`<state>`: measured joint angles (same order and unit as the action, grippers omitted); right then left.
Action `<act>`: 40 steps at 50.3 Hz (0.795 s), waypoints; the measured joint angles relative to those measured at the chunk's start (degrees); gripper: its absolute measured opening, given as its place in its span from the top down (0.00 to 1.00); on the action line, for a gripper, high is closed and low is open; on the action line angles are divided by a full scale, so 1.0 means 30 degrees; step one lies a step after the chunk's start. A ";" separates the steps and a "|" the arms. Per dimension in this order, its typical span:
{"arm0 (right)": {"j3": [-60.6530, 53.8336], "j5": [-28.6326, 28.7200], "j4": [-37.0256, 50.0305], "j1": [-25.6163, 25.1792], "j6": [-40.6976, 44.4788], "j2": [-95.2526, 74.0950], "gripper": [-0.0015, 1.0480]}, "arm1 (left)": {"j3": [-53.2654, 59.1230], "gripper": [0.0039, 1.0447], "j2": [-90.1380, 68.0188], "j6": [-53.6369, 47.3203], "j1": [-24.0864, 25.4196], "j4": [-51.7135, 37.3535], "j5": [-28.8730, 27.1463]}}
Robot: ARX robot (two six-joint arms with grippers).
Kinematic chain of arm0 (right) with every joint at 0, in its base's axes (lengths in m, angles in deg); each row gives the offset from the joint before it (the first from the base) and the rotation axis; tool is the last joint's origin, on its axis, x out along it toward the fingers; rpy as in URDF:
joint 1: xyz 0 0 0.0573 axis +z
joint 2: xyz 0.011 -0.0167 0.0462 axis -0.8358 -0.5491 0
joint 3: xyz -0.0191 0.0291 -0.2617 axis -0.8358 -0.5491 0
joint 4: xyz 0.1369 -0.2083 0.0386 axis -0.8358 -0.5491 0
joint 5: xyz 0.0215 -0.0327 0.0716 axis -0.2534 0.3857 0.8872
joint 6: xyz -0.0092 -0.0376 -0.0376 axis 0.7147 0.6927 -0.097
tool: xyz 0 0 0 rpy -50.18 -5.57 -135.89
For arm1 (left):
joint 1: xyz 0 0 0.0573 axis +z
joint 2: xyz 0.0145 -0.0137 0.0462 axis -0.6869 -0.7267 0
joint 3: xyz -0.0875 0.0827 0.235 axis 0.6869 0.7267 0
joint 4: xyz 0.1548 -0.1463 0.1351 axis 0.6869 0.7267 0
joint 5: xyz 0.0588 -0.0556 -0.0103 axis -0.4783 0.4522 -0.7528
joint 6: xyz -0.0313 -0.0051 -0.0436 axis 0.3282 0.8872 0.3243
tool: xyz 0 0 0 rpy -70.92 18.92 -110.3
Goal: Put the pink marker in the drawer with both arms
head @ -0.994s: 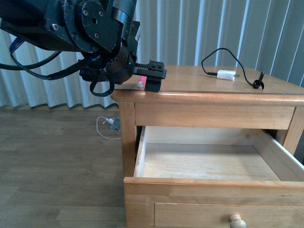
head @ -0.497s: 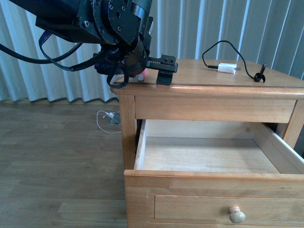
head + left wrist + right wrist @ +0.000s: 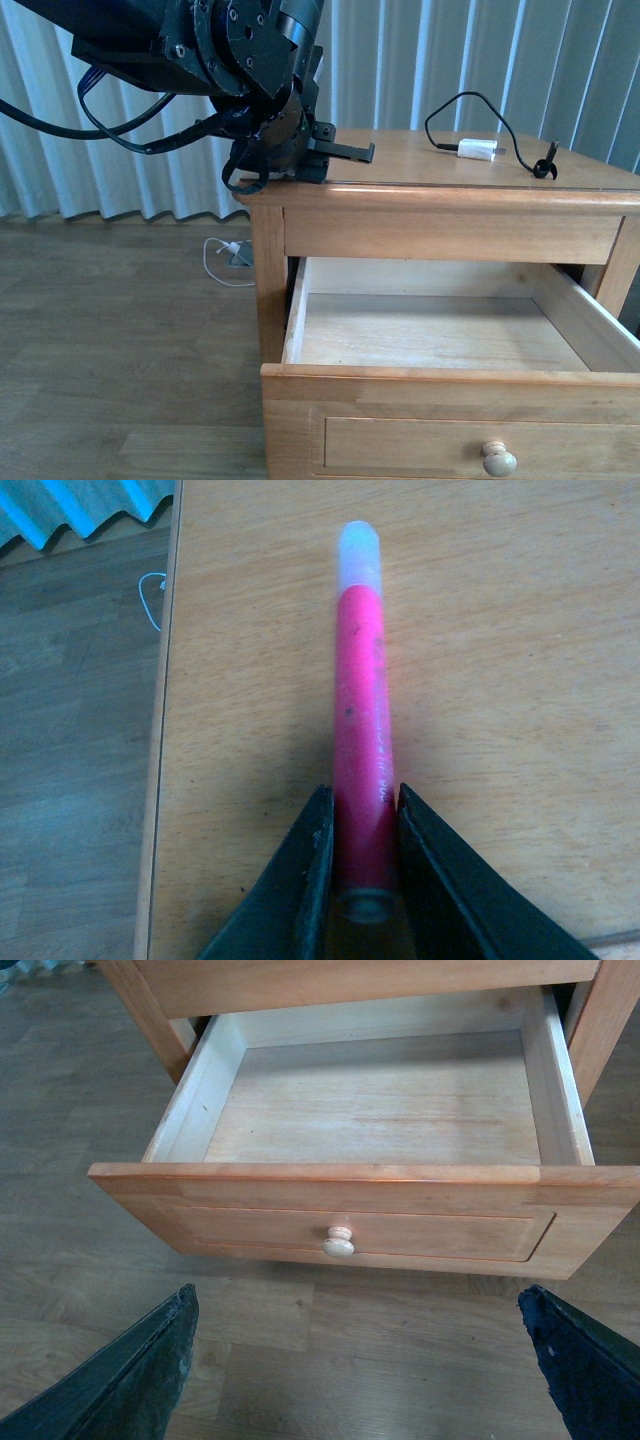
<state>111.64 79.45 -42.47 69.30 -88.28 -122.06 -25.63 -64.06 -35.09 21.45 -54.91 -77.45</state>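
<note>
I see left pincer [image 3: 362,805] clamped on the butt end of the pink marker [image 3: 360,710]. Marker lies flat on tabletop [image 3: 500,680], white cap [image 3: 359,550] pointing away from pincer. Right pincer [image 3: 358,1300] spread wide, facing the open drawer [image 3: 350,1172], knob [image 3: 338,1243] just ahead of it.
</note>
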 joint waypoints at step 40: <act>0.0000 0.0000 0.0000 0.0000 0.0000 0.0000 0.08 | 1.2458 0.86 0.9435 -0.5508 0.0328 -0.5901 1.3682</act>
<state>111.64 79.45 -42.47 69.30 -88.28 -122.06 11.75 -35.75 -51.61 22.44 -72.61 -36.40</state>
